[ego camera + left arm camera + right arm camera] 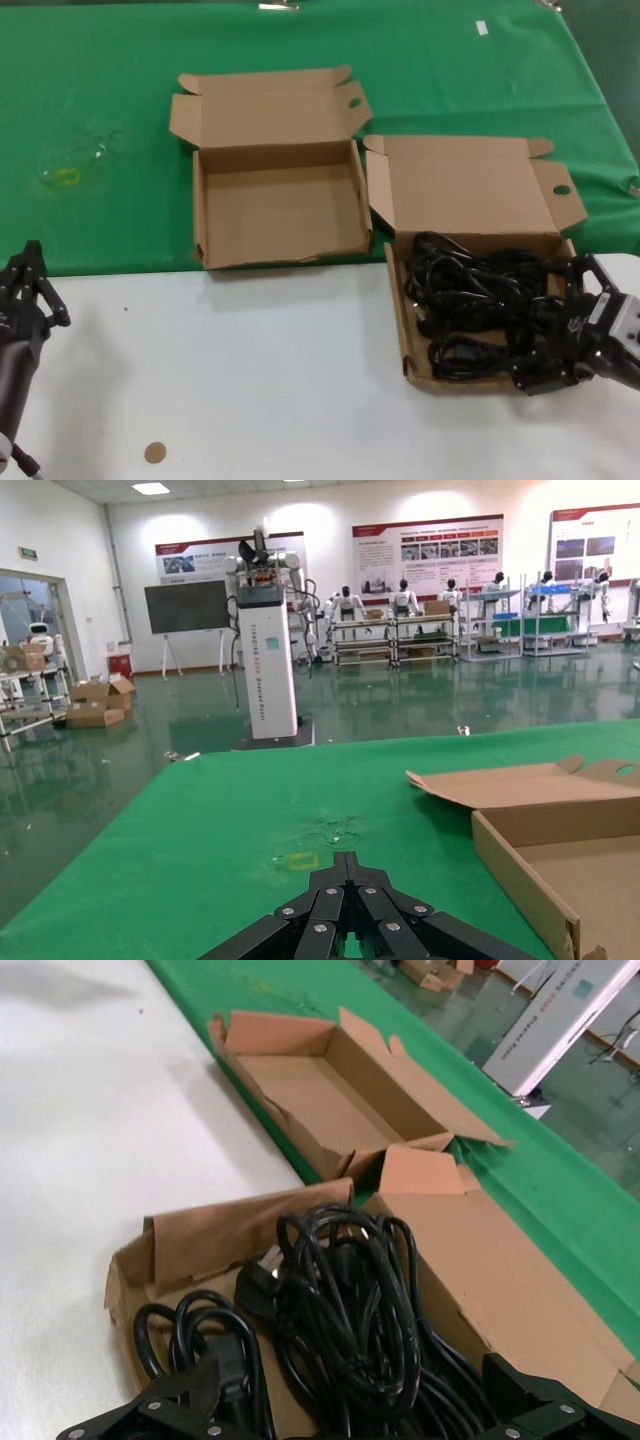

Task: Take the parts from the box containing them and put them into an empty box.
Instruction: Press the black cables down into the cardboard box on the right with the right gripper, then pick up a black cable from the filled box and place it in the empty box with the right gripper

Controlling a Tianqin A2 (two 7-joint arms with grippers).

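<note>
Right now I have the right gripper (560, 325) low over the near right edge of the box containing them (472, 190), its jaws spread wide with nothing between them, as the right wrist view shows the two finger assemblies far apart on either side of the cables. The parts (475, 305) lie in a loose tangled heap inside that box, loops crossing one another and a moulded plug (258, 1285) poking out near the front wall. I judge these cables soft, floppy and fairly light, with a rubbery skin that should grip well; a pull on one loop will likely drag others along. I would bite across a thick bundle of strands near the heap's middle, not on a plug. The empty box (280, 215) sits just beside, to my left. My left gripper (25, 290) is parked over the white table (250, 380), fingers drawn together.
</note>
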